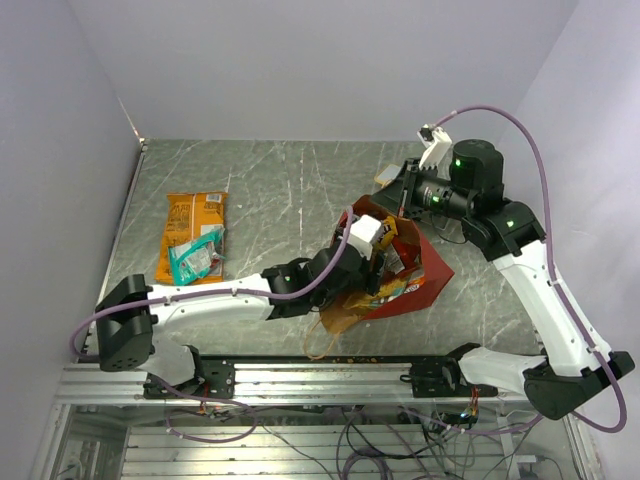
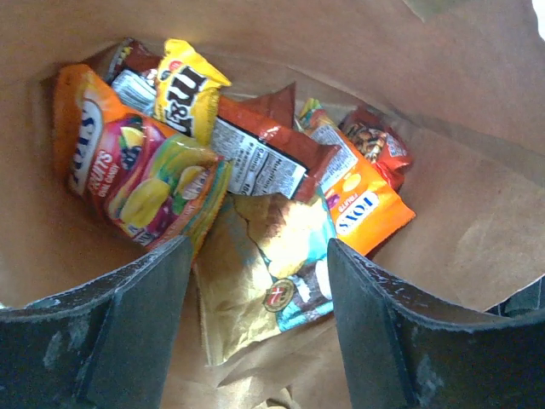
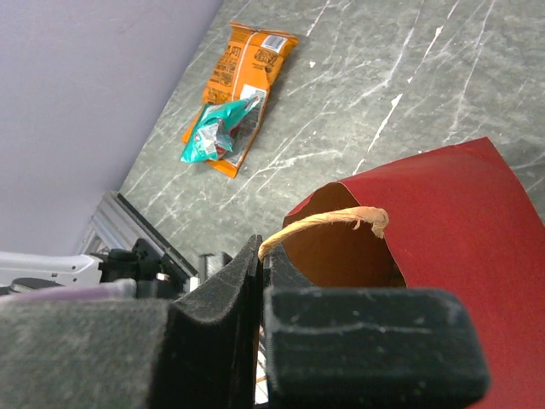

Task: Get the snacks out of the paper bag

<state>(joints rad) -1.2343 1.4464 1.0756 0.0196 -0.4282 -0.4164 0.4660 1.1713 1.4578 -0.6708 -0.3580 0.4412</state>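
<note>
Reaching into the bag: the left gripper [image 2: 258, 247] points mostly sideways into the open paper bag [image 2: 477, 230], its two dark fingers [image 2: 136, 315] spread wide, gripping nothing.
Snacks in the bag: a heap of snacks [image 2: 281, 230] lies on the brown paper bottom, below the spread fingers.
Top of the heap: a yellow candy packet [image 2: 192, 89] rests at the far side, overlapping a dark-red packet [image 2: 264, 149] with a white label.
Left of the heap: an orange packet with fruit pictures [image 2: 128, 170] leans against the bag's wall, just beside the left finger.
Right of the heap: a smaller orange packet [image 2: 366, 204] lies tilted, near the right finger.
Between the fingers: a pale yellow packet [image 2: 230, 298] lies lowest in view.
Right gripper: the right gripper [image 3: 260, 256] is closed tight on the bag's tan handle [image 3: 332, 220], which loops out from between its pads above the bag's red outside.
Bag's place: seen from above, it sits tilted near the middle of the grey marble table [image 1: 300, 180], mouth turned toward the left arm.
Snacks already out: an orange chip bag [image 1: 193, 225] lies flat at the table's left, with a teal packet [image 1: 195, 255] resting on its near end, well apart from the paper bag.
</note>
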